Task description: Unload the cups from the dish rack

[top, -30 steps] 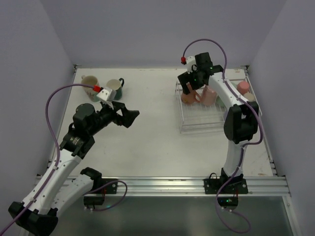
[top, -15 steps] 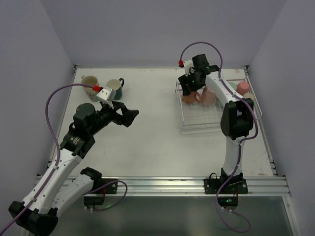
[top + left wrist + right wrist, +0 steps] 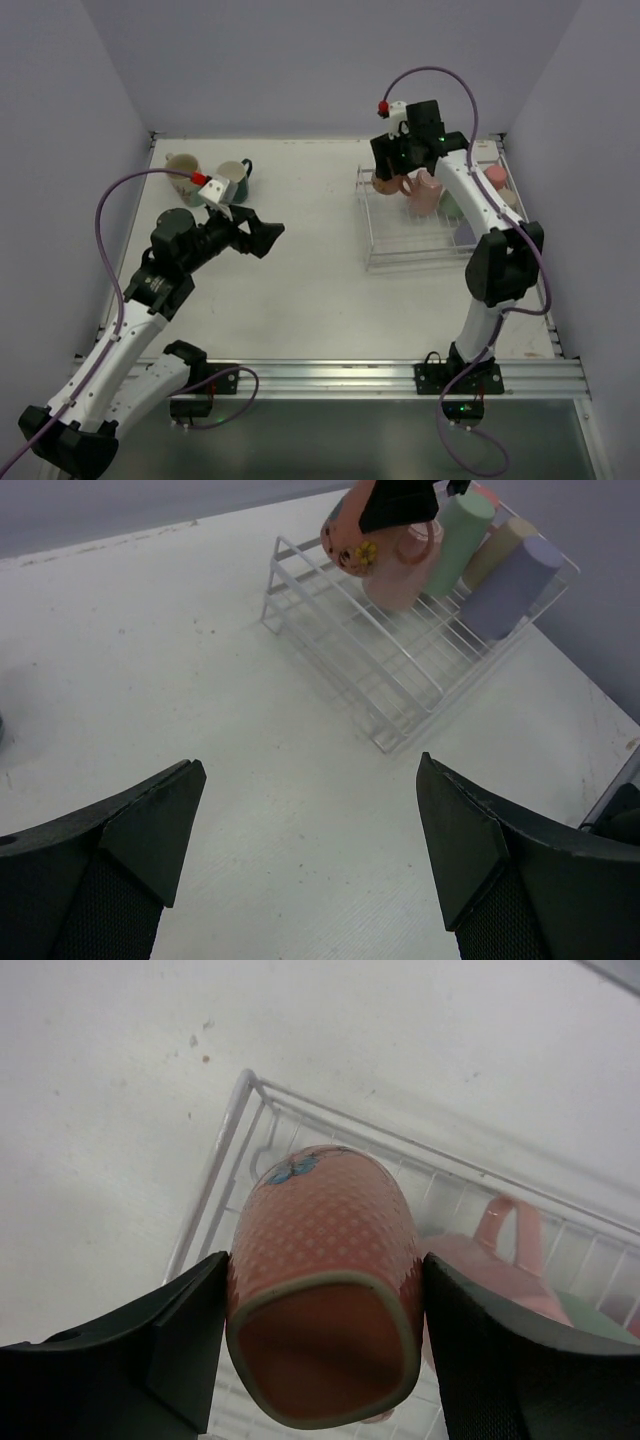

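My right gripper point(image 3: 390, 172) point(image 3: 325, 1332) is shut on a salmon cup point(image 3: 320, 1260) point(image 3: 385, 184) with a dotted pattern, one pad on each side of its rim. It holds the cup tilted over the far left corner of the dish rack point(image 3: 398, 252) point(image 3: 214, 1178). In the rack lie a pink mug point(image 3: 422, 196) point(image 3: 398, 572), a mint green tumbler point(image 3: 456, 538), a tan one point(image 3: 500, 546), a lavender one point(image 3: 516, 578) and a coral red cup point(image 3: 492, 177). My left gripper point(image 3: 262, 235) point(image 3: 310, 820) hangs open over bare table, left of the rack.
A cream mug point(image 3: 182, 166) and a dark green mug point(image 3: 238, 178) stand at the table's far left, behind my left arm. White walls close in the table on three sides. A metal rail point(image 3: 330, 375) runs along the near edge.
My right gripper has shut on the salmon cup and lifted it a little up and back from the rack. The left arm has barely moved.
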